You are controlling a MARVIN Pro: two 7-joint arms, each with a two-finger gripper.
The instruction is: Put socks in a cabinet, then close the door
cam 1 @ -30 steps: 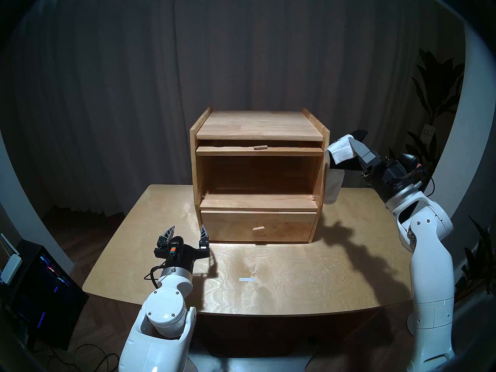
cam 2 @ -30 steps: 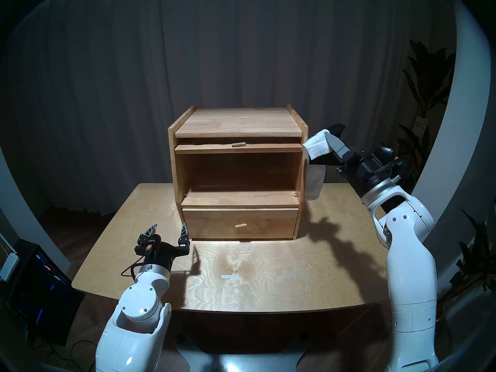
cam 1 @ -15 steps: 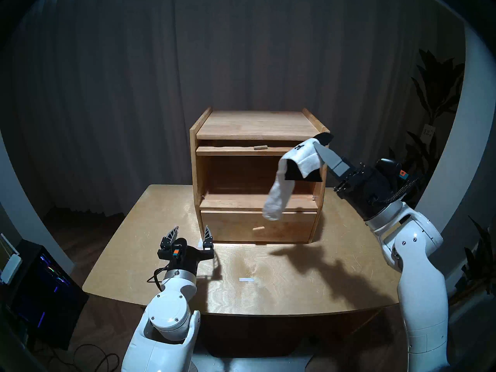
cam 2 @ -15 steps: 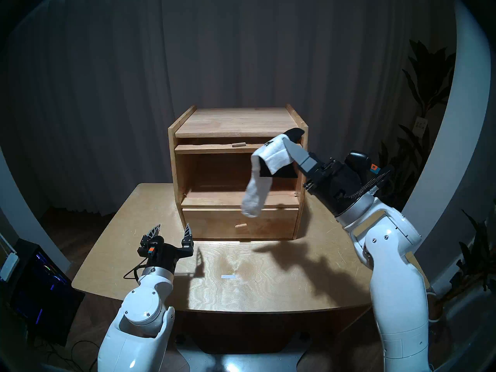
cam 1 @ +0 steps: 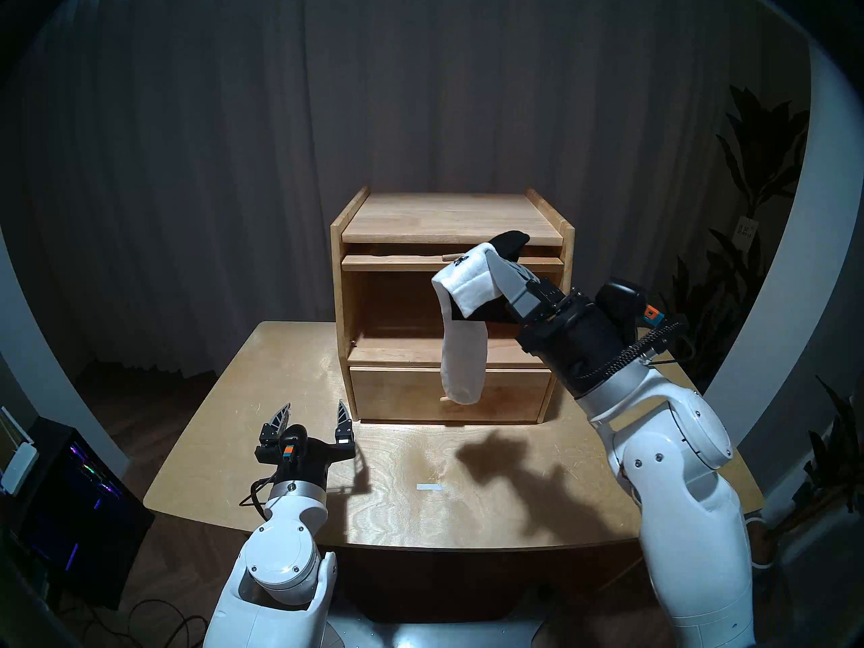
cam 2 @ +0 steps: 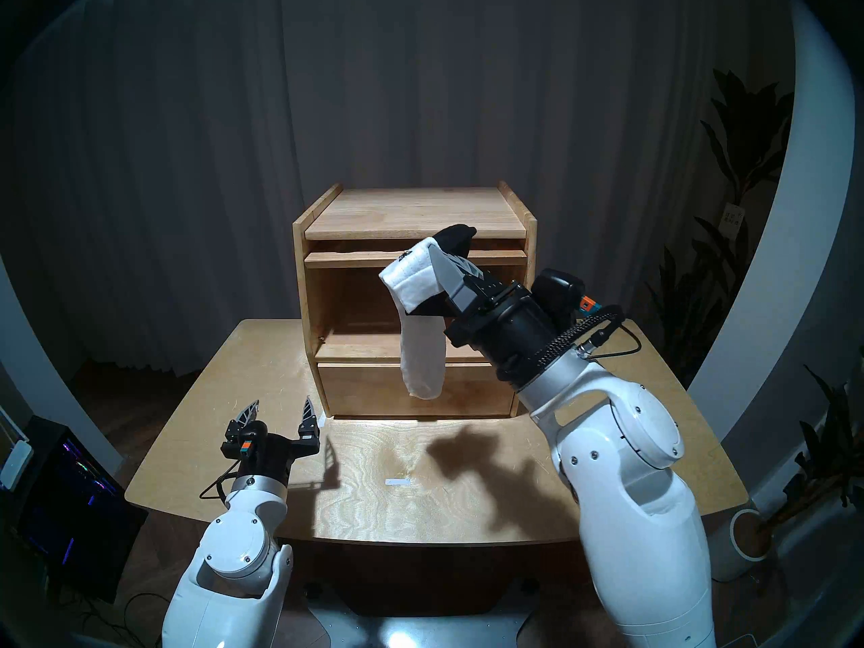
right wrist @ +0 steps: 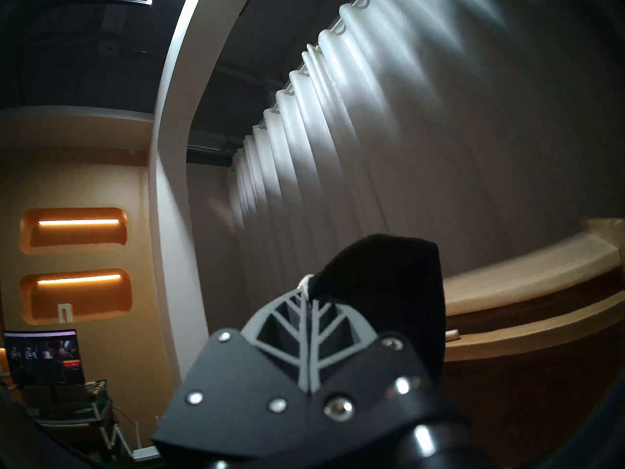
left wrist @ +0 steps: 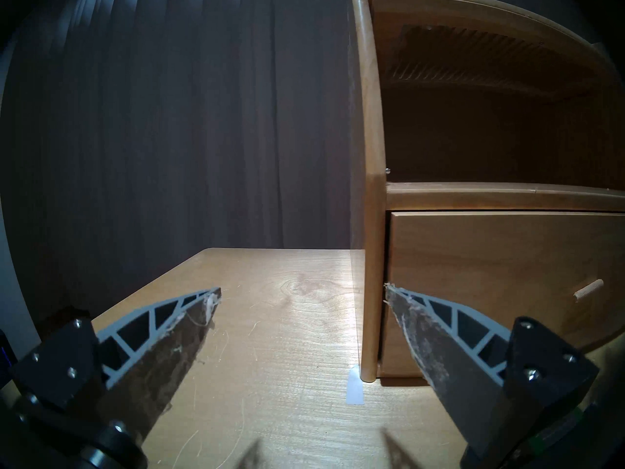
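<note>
My right gripper (cam 1: pixel 492 260) is shut on the two socks and holds them in the air in front of the cabinet's (cam 1: pixel 449 217) open upper compartment. The white sock (cam 1: pixel 463 362) hangs down past the drawer; the black sock (cam 1: pixel 512 242) sticks up beyond the fingertips. The right wrist view shows the shut gripper (right wrist: pixel 307 295) with the black sock (right wrist: pixel 389 282). The door (cam 1: pixel 397 262) lies pushed in flat under the cabinet top; its ribbed pane (left wrist: pixel 473 62) shows from below. My left gripper (cam 1: pixel 313 408) is open and empty, low by the cabinet's front left corner (left wrist: pixel 372 221).
The lower drawer (cam 1: pixel 402 394) is shut, its peg (left wrist: pixel 588 289) sticking out. A white tape strip (cam 1: pixel 428 487) lies mid-table. The table edge (cam 1: pixel 467 546) runs near me. A monitor (cam 1: pixel 70 492) stands off the table at left, plants (cam 1: pixel 757 165) at right.
My right arm swung left with the socks, from beside the cabinet's right wall to in front of the open compartment. The white sock swung and now hangs straight. My left gripper drifted slightly left and toward me.
</note>
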